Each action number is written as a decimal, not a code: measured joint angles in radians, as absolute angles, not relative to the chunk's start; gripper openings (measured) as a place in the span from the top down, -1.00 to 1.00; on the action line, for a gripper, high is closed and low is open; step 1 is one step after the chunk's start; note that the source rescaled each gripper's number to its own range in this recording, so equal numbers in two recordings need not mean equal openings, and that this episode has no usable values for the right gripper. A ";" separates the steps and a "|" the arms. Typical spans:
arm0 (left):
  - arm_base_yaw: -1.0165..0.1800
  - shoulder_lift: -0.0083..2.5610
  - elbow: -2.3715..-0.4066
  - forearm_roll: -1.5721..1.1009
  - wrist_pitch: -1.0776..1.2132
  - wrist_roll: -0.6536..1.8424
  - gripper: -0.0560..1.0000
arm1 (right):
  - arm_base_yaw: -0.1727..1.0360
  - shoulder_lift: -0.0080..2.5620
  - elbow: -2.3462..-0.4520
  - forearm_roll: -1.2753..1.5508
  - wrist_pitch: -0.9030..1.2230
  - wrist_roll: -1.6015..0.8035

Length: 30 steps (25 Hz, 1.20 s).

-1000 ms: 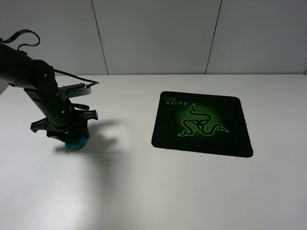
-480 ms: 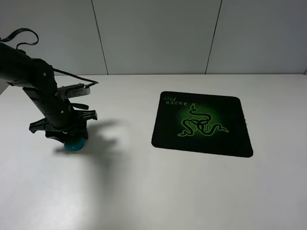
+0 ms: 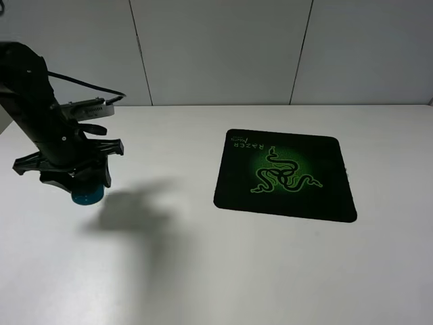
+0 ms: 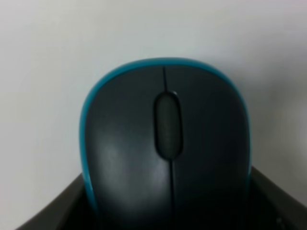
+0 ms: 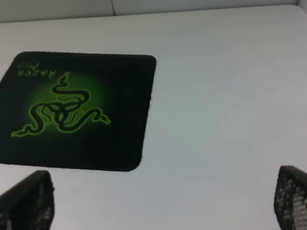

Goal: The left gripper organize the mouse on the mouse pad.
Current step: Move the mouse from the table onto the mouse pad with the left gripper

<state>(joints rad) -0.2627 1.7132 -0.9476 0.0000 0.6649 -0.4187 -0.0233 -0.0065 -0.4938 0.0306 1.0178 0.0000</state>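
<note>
My left gripper [image 3: 86,188] hangs over the left part of the white table, shut on the mouse [image 3: 88,196], whose teal base pokes out below the black fingers. The shadow lies apart to the right, so the mouse is off the table. In the left wrist view the dark grey mouse [image 4: 165,143] with its teal rim fills the frame between the left gripper's fingers [image 4: 57,211]. The black mouse pad [image 3: 284,173] with its green snake emblem lies flat at centre right, far from the mouse. My right gripper [image 5: 163,206] is open above bare table near the mouse pad [image 5: 76,110].
The white table [image 3: 203,271] stretches from the wall panels at the back to the front. Black cables [image 3: 88,84] trail behind the left arm. Nothing else lies on the table's surface between the mouse and the pad.
The left gripper has risen and shifted left with the mouse in it. The mouse's shadow now lies separate on the table. The pad has not moved.
</note>
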 joint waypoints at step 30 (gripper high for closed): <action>-0.375 1.732 -1.372 -0.148 1.021 -0.235 0.89 | -0.023 -0.006 -0.494 0.031 1.018 0.000</action>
